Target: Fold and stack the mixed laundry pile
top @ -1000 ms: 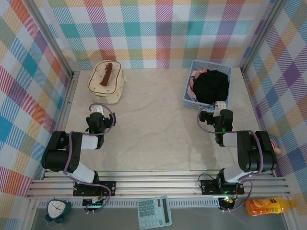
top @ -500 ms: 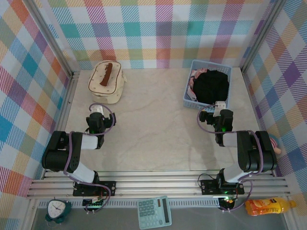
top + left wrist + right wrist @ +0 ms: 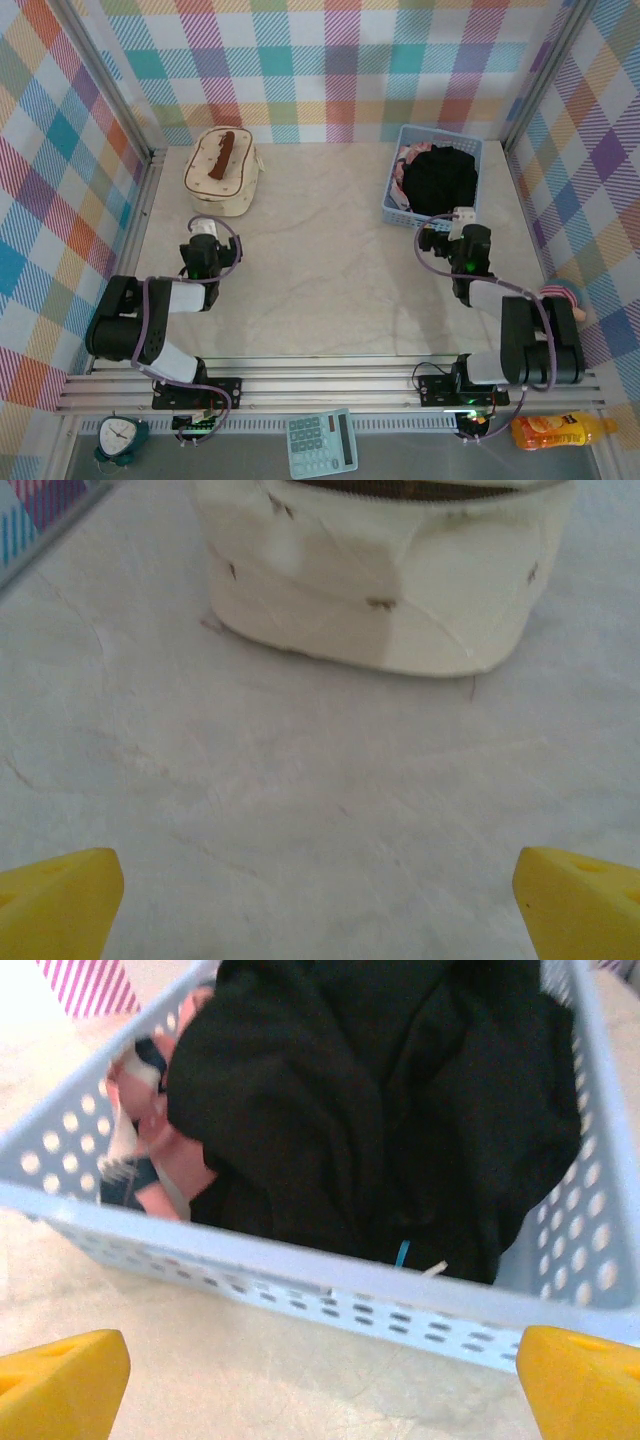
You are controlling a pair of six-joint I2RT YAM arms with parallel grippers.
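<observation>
Laundry pile (image 3: pixel 436 178) sits in blue basket (image 3: pixel 300 1295), far right of surface (image 3: pixel 320 270): black shirt (image 3: pixel 380 1110) on top, pink printed garment (image 3: pixel 165 1150) squeezed against left wall. Basket's near wall stands before right fingers (image 3: pixel 60 1380); cream bag (image 3: pixel 380 600) before left fingers (image 3: pixel 60 900). Both pairs spread wide, empty.

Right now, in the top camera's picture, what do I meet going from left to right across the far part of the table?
Cream quilted bag with brown handle → pink printed garment → large black shirt; both garments lie inside the light-blue plastic mesh basket.
</observation>
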